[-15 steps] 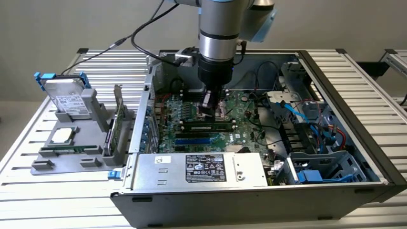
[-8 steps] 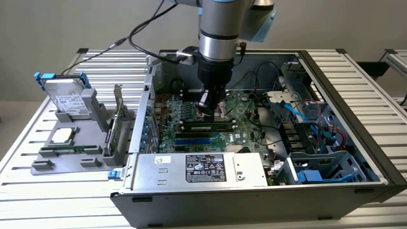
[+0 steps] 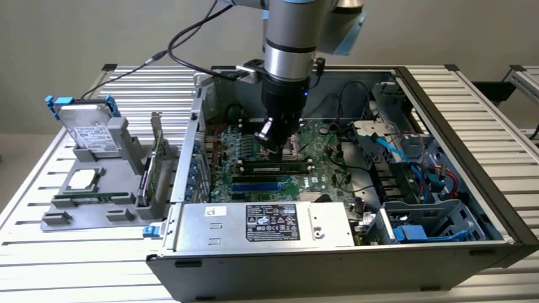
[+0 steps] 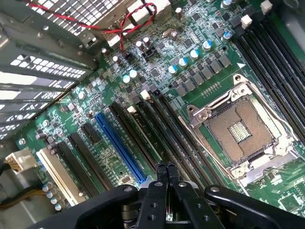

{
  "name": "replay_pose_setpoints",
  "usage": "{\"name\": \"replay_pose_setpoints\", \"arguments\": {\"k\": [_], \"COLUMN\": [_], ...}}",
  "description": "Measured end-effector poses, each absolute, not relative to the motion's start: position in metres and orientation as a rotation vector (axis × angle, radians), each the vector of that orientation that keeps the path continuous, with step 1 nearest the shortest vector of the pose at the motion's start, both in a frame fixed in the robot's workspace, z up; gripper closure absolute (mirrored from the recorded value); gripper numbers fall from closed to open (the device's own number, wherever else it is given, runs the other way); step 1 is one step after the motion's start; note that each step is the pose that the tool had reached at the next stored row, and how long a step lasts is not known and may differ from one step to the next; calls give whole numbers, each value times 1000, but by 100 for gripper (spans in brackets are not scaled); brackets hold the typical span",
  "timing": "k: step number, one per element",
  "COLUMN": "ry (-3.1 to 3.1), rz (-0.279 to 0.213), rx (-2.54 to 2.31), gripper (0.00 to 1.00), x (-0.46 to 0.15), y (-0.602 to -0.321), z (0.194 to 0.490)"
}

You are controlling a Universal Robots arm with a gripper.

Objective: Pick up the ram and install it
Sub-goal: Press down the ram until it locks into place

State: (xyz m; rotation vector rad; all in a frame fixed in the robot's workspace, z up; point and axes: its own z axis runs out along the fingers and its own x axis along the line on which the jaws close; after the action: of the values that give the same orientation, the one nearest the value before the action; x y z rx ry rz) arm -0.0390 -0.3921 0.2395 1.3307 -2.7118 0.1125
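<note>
Power supply (image 3: 261, 225) label — print too small to read

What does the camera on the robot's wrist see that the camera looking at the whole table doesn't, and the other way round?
Wrist view alone: the bare processor socket up close, a long blue slot, and the shut gripper with nothing visible between its fingertips.

Exterior view alone: the whole computer case, the holder on the table with a hard drive standing in it, and a ram stick seated on the board.

Both: the green motherboard and the gripper above it.
</note>
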Motion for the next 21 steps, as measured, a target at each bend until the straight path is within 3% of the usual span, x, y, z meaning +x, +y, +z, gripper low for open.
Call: {"name": "replay_pose_setpoints", "arguments": {"k": [21], "ry": [-2881], "rz": [84], "rx": [888], "gripper": [90], "x": [-39], "y": [-392], "z": [240]}}
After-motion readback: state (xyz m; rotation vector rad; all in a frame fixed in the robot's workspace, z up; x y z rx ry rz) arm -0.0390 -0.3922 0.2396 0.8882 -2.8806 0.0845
